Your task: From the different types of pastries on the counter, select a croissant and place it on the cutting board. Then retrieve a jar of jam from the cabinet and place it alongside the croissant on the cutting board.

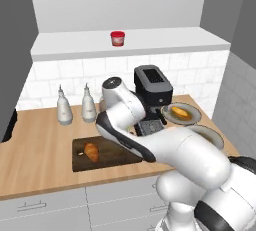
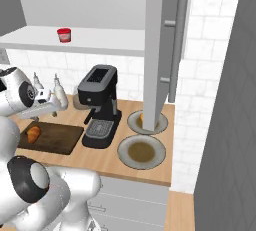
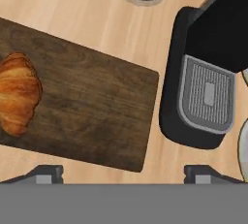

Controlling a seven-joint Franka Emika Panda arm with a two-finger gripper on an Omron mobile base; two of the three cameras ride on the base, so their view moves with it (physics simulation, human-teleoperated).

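Fingers (image 3: 123, 173) stand wide apart with nothing between them, their two dark tips showing at either side of the hand view's bottom, above the cutting board (image 3: 97, 116) and the strip of tabletop (image 3: 164, 162) in front of the coffee machine (image 3: 208, 97). We judge the first half of the task done: the croissant (image 1: 91, 151) lies on the board, toward its left part in the left base view, and nothing holds it. The paler oval pastry (image 1: 181, 112) sits on a plate (image 1: 192, 120) right of the coffee machine, where it can be left. What remains is the second half. The jar of jam (image 1: 117, 38) stands upright on the white shelf of the cabinet (image 1: 165, 40), well above and behind the board, untouched. We would need to raise the arm to that shelf, take the jar, and set it on the bare stretch of board beside the croissant, where there looks to be ample room.
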